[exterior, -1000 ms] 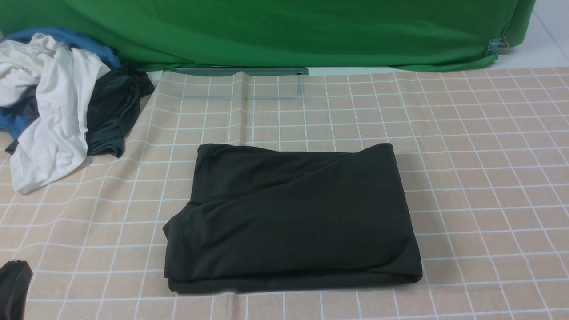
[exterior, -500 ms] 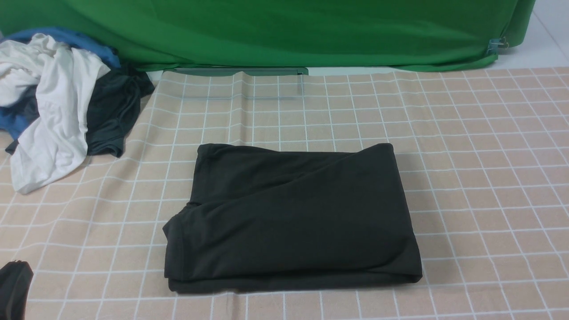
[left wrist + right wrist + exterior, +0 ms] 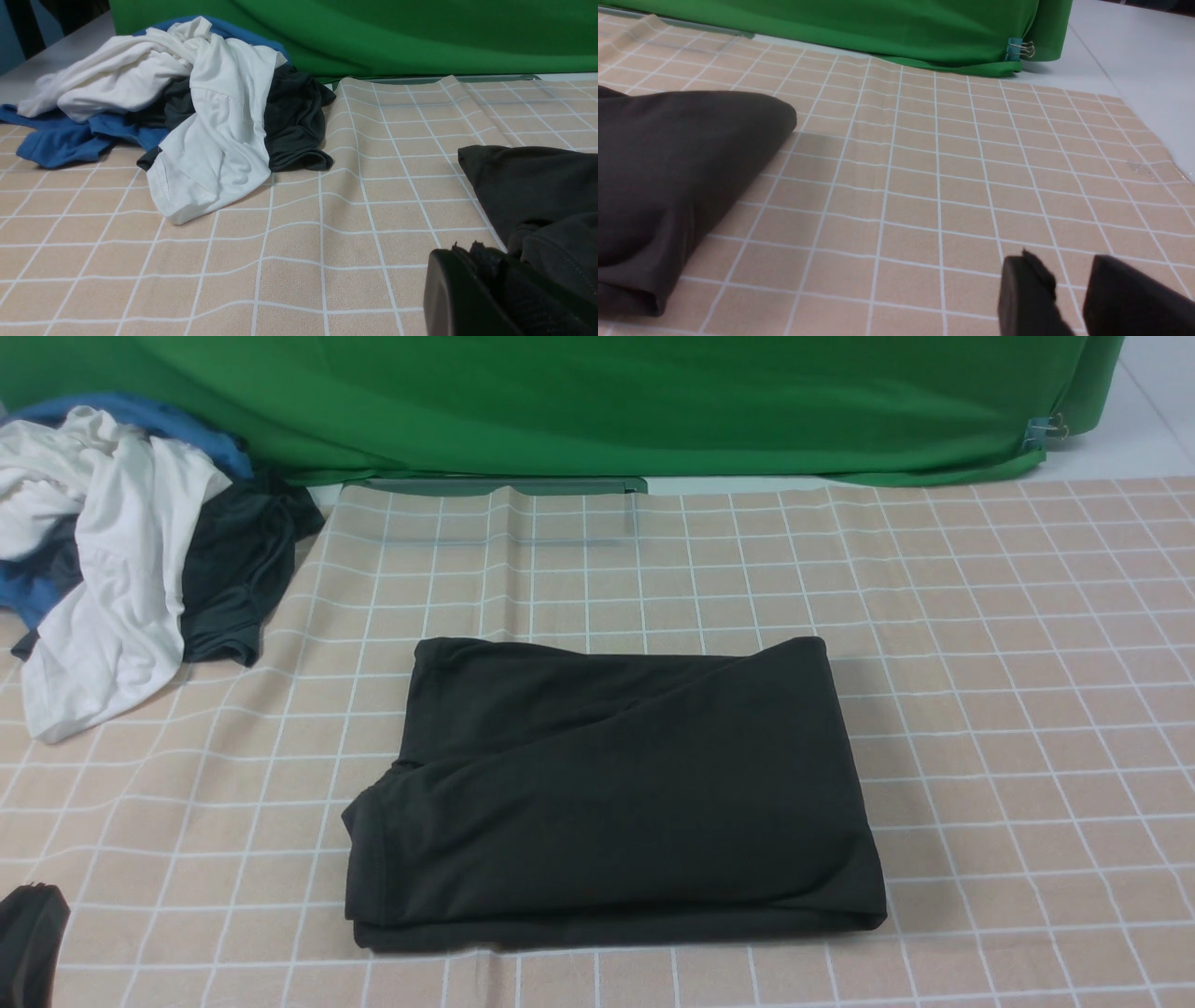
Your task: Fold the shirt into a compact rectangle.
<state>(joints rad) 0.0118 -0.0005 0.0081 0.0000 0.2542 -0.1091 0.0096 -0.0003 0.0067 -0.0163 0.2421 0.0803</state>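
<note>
- The shirt (image 3: 607, 793) lies folded into a thick dark rectangle on the checked cloth (image 3: 1008, 709), about in the middle of it.
- Its left edge is not even: one layer stands out a little more toward the near left corner.
- No print and no label show on the folded shirt.
- A pile of clothes (image 3: 121, 560) lies far to the left of the shirt and behind it, well apart; it has white, blue and dark pieces.
- A green curtain (image 3: 597, 401) hangs behind the shirt, at the far edge of the cloth.
- The left gripper (image 3: 486, 289) is raised above the cloth, off to the left of the shirt; its fingers are pressed together and grasp nothing.
- The right gripper (image 3: 1071, 298) is to the right of the shirt, apart from it; its fingers (image 3: 1024, 294) are parted with a small gap, empty.
</note>
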